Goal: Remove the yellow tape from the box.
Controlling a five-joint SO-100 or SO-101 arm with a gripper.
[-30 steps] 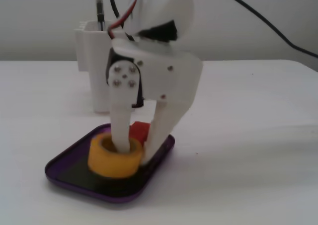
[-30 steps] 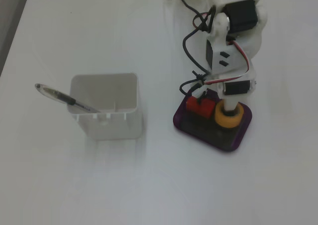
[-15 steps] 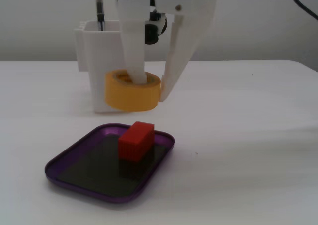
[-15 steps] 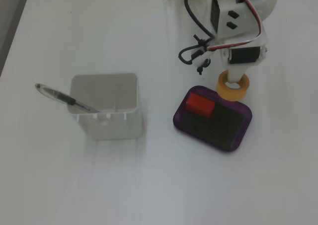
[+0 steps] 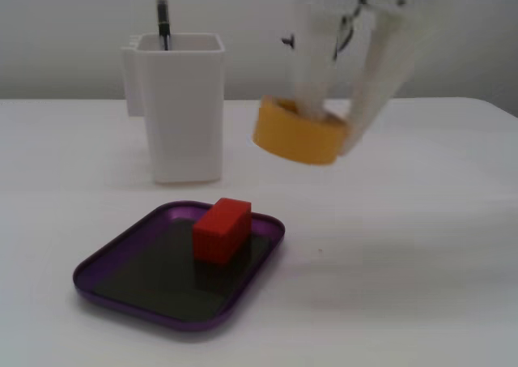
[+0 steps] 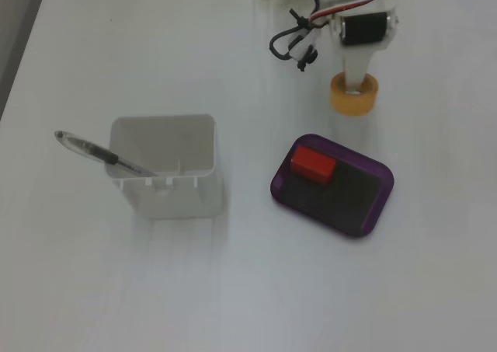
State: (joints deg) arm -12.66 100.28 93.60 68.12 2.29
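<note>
The yellow tape (image 5: 295,136) is a thick yellow-orange roll, held tilted outside the box, past its far side. In a fixed view it hangs to the right of the white container. My gripper (image 5: 328,132) is shut on the tape's wall, with one white finger down in the hole and the other outside. In another fixed view the tape (image 6: 365,102) is just beyond the box with the gripper (image 6: 355,88) over it. The box (image 5: 105,266) is a shallow purple tray with a dark floor, also seen from above (image 6: 380,177). The tape is clear of the table.
A red rectangular block (image 5: 221,229) lies in the tray, also seen from above (image 6: 313,165). A tall white square container (image 5: 180,108) stands behind the tray with a pen (image 6: 101,155) in it. The arm's cables (image 6: 291,45) hang near the gripper.
</note>
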